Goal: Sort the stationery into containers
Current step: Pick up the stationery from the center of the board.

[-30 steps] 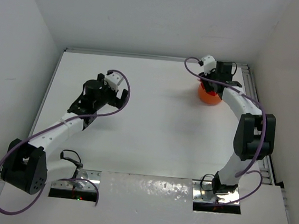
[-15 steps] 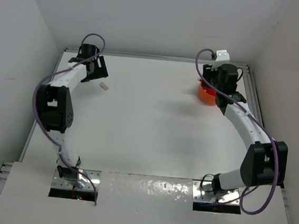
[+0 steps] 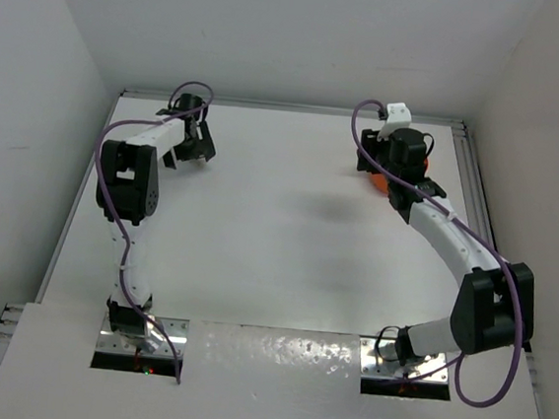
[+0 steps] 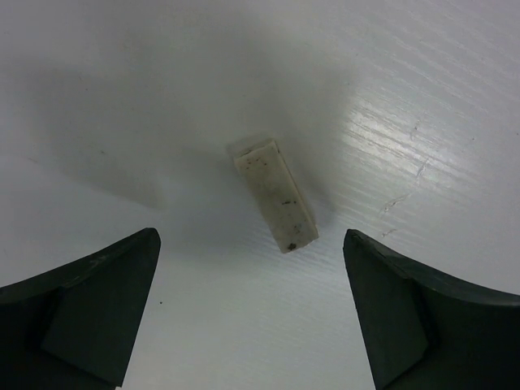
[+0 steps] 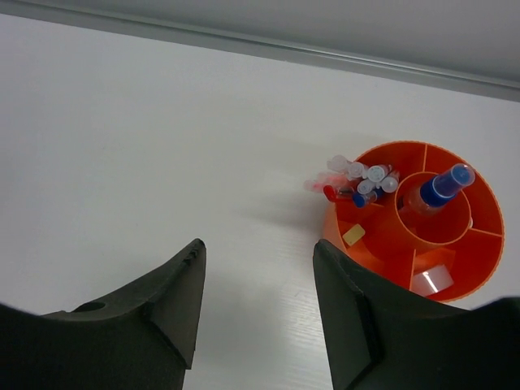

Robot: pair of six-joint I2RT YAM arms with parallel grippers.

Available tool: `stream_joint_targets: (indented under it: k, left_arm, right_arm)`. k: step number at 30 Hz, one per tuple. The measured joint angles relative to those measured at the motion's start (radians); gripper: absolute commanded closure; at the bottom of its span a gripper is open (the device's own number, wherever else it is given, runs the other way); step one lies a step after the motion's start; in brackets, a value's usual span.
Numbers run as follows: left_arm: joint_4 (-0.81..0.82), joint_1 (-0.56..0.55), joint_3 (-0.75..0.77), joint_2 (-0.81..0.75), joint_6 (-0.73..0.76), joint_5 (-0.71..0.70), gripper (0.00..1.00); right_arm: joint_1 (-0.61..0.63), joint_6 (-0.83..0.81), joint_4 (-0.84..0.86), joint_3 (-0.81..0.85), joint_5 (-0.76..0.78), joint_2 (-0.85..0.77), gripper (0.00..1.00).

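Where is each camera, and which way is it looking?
Top: high above and behind the arms, looking down on the table; the left arm and right arm both show.
Left wrist: on the left arm, looking down at the block; the open left gripper shows.
Right wrist: on the right arm, looking down and ahead at the tub with pens and bottle; the open right gripper shows.
Shared: top and right wrist both show the tub.

White table (image 3: 285, 260), grey rail (image 5: 244, 45) along its far edge, pale walls (image 3: 277, 31)
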Motion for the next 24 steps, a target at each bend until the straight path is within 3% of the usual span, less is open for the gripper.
stream_joint_targets:
  k: [6,9,12,14,15,16,24]
  left_arm:
    - [0.013,-0.005,-0.012,0.013,-0.013,-0.01,0.34]
    - [0.027,-0.005,-0.021,0.023,-0.018,-0.001,0.53]
    - [0.038,-0.005,-0.022,0.023,-0.013,0.005,0.6]
    - [0.042,-0.005,-0.022,0.025,-0.011,0.005,0.74]
    - [0.045,-0.004,-0.022,0.025,-0.011,0.005,0.9]
    - [0.05,-0.003,-0.022,0.026,-0.013,0.004,0.97]
    - [0.089,0.001,-0.051,0.01,0.086,0.022,1.0]
  right_arm:
    - [0.013,0.014,0.003,-0.001,0.0,-0.032,0.46]
    - [0.014,0.016,0.003,-0.001,0.0,-0.039,0.46]
    - [0.016,0.016,0.002,-0.001,0.0,-0.039,0.46]
    - [0.016,0.016,0.002,-0.001,0.0,-0.039,0.47]
    - [0.016,0.016,0.002,-0.001,0.0,-0.04,0.46]
    - [0.017,0.016,0.0,-0.001,0.0,-0.041,0.46]
    - [0.017,0.016,-0.006,-0.003,0.001,-0.073,0.46]
